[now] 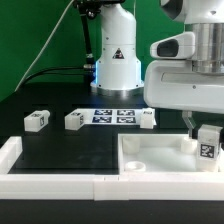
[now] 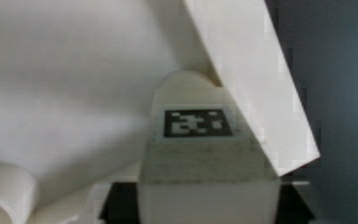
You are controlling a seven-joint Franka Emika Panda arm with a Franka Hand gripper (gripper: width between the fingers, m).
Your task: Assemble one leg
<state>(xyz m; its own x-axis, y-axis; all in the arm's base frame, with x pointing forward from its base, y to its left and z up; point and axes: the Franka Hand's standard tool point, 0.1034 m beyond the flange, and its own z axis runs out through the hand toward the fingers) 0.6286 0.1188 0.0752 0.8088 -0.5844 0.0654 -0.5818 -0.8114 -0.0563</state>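
Gripping a tagged leg (image 1: 207,143), the end effector (image 1: 205,130) has its fingers closed on the block at the tray-shaped piece's (image 1: 150,160) corner on the exterior view's right. Wrist view: leg (image 2: 201,135) upright against the rim. Three more legs (image 1: 76,120) lie mid-counter (image 1: 60,150) near the marker board (image 1: 112,116).

In the exterior view the arm runs off the top and right edges, and the hand (image 1: 204,133) is largely in view above the leg (image 1: 208,146) it carries. In the wrist view the leg (image 2: 199,140) is blurred and cut off below; its tag pattern can be seen clearly.
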